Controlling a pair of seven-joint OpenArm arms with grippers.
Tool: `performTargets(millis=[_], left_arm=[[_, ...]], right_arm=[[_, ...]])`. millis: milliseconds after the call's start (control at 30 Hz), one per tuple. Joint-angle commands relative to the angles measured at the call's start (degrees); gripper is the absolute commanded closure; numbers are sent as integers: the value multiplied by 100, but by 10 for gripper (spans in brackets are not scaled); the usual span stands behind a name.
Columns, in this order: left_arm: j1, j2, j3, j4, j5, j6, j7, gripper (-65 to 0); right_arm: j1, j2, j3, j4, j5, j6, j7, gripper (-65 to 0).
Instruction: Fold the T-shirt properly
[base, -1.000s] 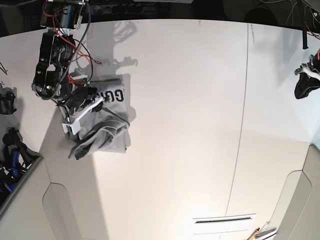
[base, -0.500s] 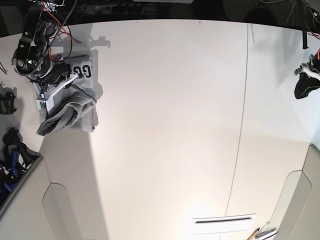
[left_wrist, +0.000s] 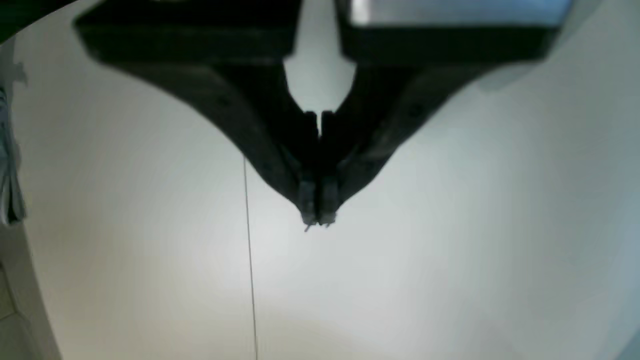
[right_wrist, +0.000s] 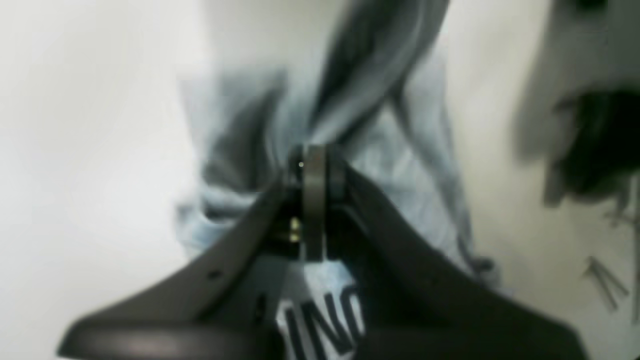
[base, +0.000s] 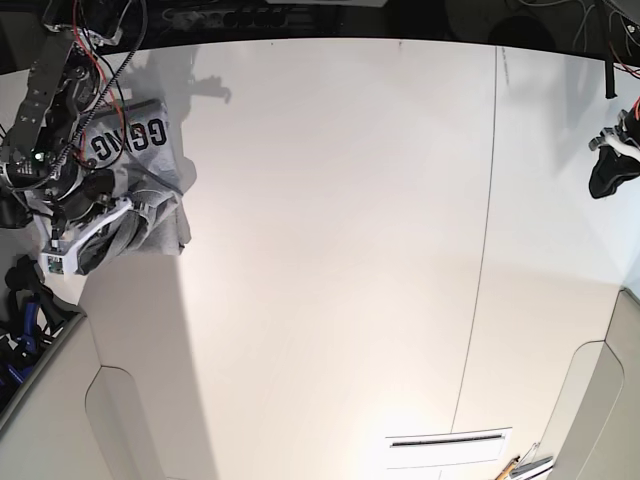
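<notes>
At the bench's (base: 330, 250) far left corner, our right tool (right_wrist: 312, 165) is closed just above the bunched T-shirt (base: 140, 180); our left tool (left_wrist: 317, 217) hangs pressed together, empty. We judge it needs spreading flat next.

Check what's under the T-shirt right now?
The T-shirt, bunched just below the right tool, lies on the white table. Its folds hide anything beneath.
</notes>
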Motion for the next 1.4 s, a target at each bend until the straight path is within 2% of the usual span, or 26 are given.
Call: performTargets(millis=[0, 233, 400, 567, 833, 900, 1000, 1067, 1200, 1367], left_arm=[[-13, -181, -39, 101, -118, -42, -107, 0], [11, -675, -321, 114, -120, -37, -66, 0], [313, -809, -935, 125, -619, -39, 186, 0], [826, -809, -1434, 122, -1019, -39, 264, 0], [1821, -675, -1462, 122, -1818, -46, 612, 0], [2107, -601, -1462, 122, -2116, -155, 780, 0], [2581, -490, -1462, 122, -2583, -348, 1099, 0], [2933, -420, -1462, 122, -2741, -350, 1163, 0], [3517, -286, -1460, 122, -2770, -348, 1241, 0], [4072, -210, -1397, 116, -2770, -348, 1314, 0]], right_arm=[[101, 63, 26, 232, -13, -11, 131, 0], [-81, 68, 26, 960, -11, 105, 192, 0], [-730, 68, 26, 1368, 70, 190, 173, 0], [-1539, 68, 26, 1919, 289, 254, 179, 0], [-2771, 68, 26, 2540, 813, 516, 7, 0], [-3121, 85, 26, 2627, 1025, 647, -79, 0], [-3650, 267, 26, 2649, 1305, 793, -219, 0], [-3976, 457, 26, 2649, 1316, 901, -345, 0], [-4503, 824, 26, 2647, 1316, 914, -498, 0], [-5069, 935, 26, 2647, 1335, 914, -573, 0]])
